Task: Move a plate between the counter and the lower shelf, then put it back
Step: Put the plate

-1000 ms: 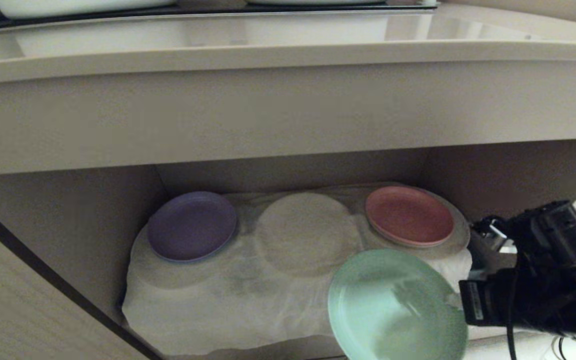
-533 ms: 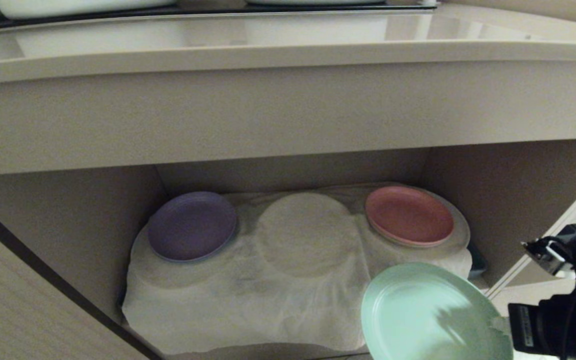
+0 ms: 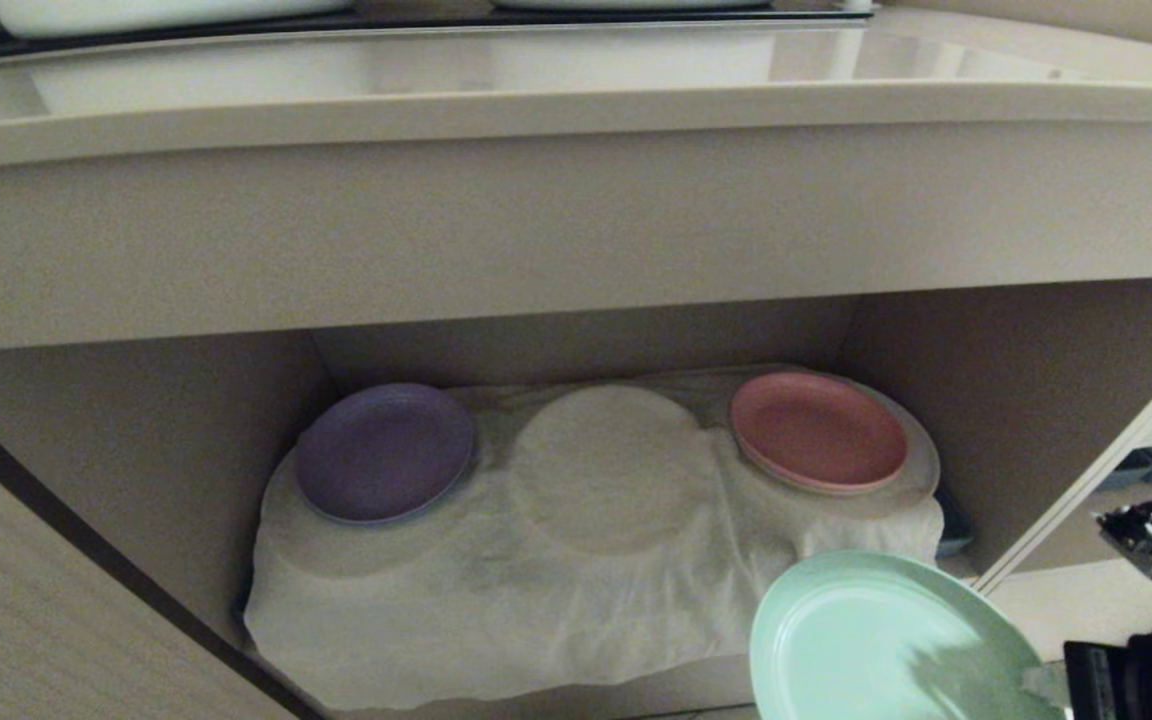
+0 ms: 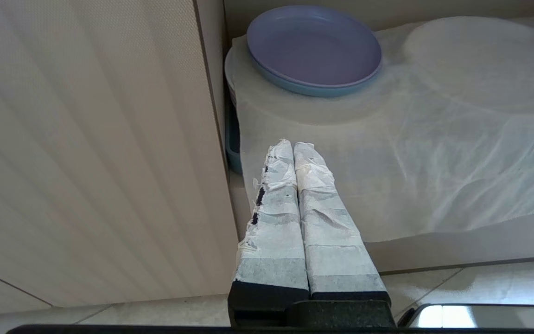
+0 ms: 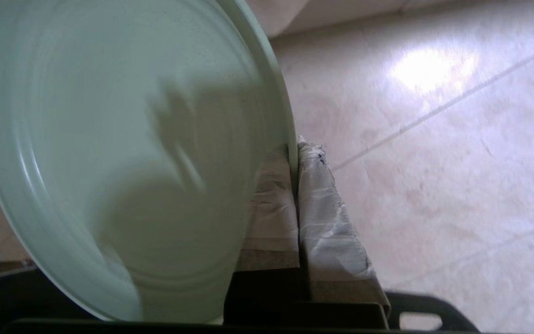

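Fingers [image 5: 295, 157] of the right gripper [image 5: 293, 153] pinch the mint-green plate's [image 3: 886, 640] rim; left gripper's [image 4: 293, 147] fingers pressed together.

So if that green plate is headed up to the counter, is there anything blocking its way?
The plate, pinched at its rim in the right gripper, hangs out in front of the lower shelf, below the counter. The counter's thick front edge overhangs the route, so the plate must swing out around it. Nothing else visible blocks it.

The plate [image 3: 886, 640] is plain mint green; the purple plate [image 3: 383, 452] and pink plate [image 3: 818, 430] are likewise unpatterned. The lower shelf [image 3: 136, 450] and counter [image 3: 576, 110] are beige. The cloth [image 3: 496, 600] is white.
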